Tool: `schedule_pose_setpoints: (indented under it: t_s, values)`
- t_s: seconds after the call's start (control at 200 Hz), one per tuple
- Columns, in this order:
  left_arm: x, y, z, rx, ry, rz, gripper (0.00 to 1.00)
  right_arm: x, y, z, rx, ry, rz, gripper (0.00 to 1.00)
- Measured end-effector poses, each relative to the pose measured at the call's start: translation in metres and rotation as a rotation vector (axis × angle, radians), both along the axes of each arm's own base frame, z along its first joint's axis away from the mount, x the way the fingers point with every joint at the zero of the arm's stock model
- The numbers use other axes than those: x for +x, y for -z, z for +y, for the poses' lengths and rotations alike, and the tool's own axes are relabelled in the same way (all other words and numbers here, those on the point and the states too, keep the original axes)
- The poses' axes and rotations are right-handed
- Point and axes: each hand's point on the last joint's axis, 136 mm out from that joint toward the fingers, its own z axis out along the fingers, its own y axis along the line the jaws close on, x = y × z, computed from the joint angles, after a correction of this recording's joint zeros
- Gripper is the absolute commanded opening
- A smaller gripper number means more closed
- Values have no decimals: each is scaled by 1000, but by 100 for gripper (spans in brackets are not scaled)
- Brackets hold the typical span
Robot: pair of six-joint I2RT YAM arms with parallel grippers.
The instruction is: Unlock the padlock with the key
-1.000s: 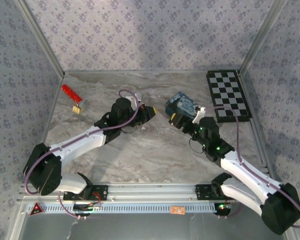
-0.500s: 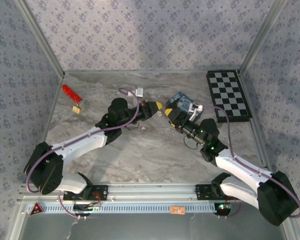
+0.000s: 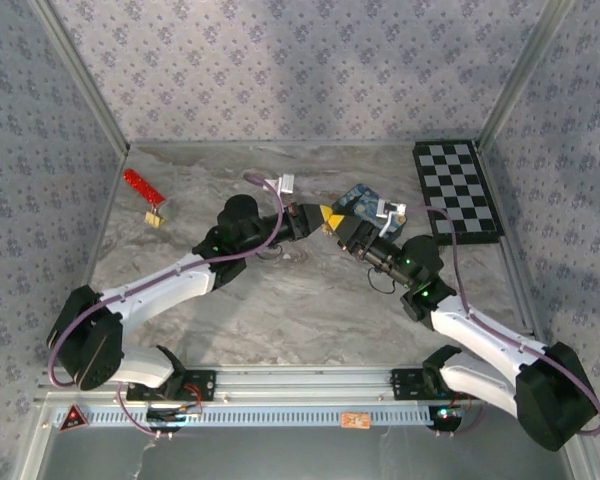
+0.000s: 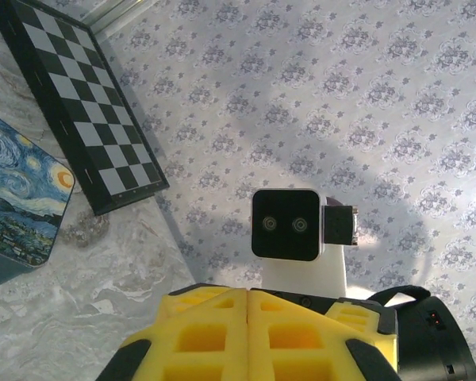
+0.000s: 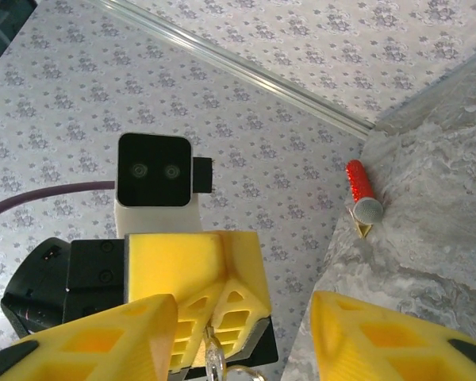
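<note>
Right wrist view: the left gripper (image 5: 214, 317) points down the lens, its yellow foam fingers (image 5: 192, 270) pinched together. A thin silver metal piece (image 5: 214, 359) with a small ring hangs from those fingertips and is cut off by the bottom edge. I cannot tell whether it is the padlock's shackle or the key. The right gripper (image 5: 244, 305) stands open, one yellow finger at lower left and one at lower right, well apart, with the left gripper's tip between them. Whether they touch it is unclear. On the marble table's (image 5: 428, 238) far edge, at right, lies a red strip (image 5: 358, 179) with a small gold piece at its end, blurred.

Left wrist view: the left gripper's fingers meet along a central seam at the bottom edge, and their tips hide anything pinched. At left are a chessboard (image 4: 79, 119) and a corner of a blue painted box (image 4: 20, 198), cut off by the frame.

Top external view: the two grippers meet tip to tip at centre, just left of the blue box. Anything between them is too small to make out.
</note>
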Motion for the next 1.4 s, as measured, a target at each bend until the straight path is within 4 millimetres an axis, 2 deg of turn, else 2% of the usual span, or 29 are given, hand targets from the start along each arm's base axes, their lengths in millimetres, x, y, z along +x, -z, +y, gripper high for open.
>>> schedule_pose_setpoints:
  t_s: [0.32,0.545,0.775,1.01,1.404]
  values:
    - [2,-9,4,-21,-13,-21,0,-10,-8,14,1,-63,-36,37]
    - [1,-13,4,-41,-6,-20,0,-20,-10,23,-3,-121,-44,34]
    - [0,-12,4,-41,0,-18,0,-20,-10,23,-3,-126,-46,33]
    - [-1,-8,5,-37,-1,-13,0,-18,-15,14,-2,-96,-57,32]
    - [-1,-6,5,-33,0,-10,0,-16,-6,15,-35,-91,-38,15]
